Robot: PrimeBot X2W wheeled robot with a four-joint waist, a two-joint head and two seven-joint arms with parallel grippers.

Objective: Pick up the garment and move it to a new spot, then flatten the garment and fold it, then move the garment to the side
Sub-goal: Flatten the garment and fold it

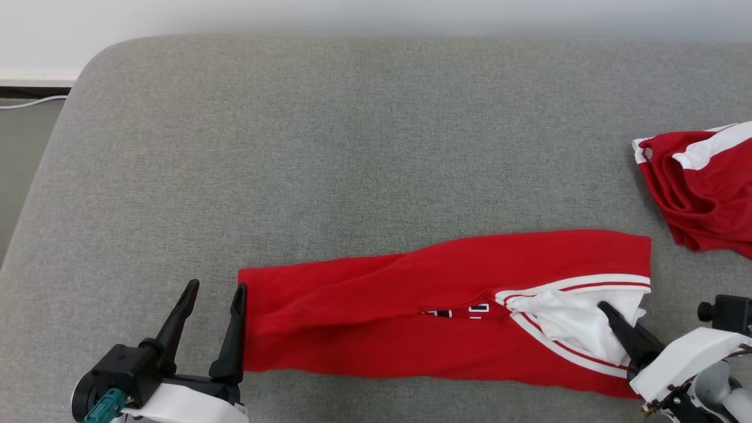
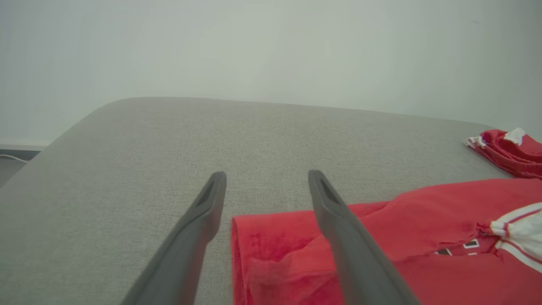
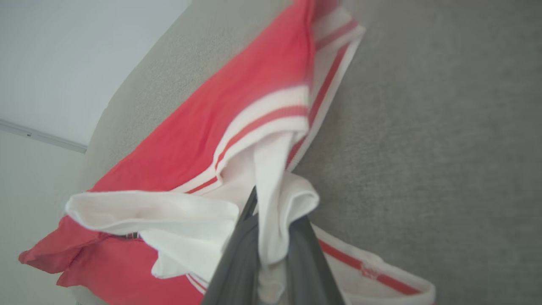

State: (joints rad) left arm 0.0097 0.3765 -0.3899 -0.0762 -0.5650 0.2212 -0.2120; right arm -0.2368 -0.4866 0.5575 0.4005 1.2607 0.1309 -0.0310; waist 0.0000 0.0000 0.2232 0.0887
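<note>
**Garment pinched at its white-trimmed end, other claw standing ready**

Grey fabric covers the bench (image 1: 352,147), giving a broad flat place for spreading cloth. The red garment (image 1: 411,305) lies along its near edge as a long band already folded lengthwise, so what is probably left is the crosswise fold and the move aside. A second red-and-white piece (image 1: 705,188) sits crumpled at the right edge, only a small gap from the work.

The left claw (image 1: 216,286) hangs spread wide at the band's plain red end. One finger is over the cloth edge and the other over bare bench, and it holds nothing. It seems placed to take that corner.

The right claw (image 1: 606,310) is clenched on the garment, gripping a bunched white fold beside the striped trim. This looks like a hold for lifting that end over. The right wrist view is blurred, so I cannot tell how many layers it has caught.
</note>
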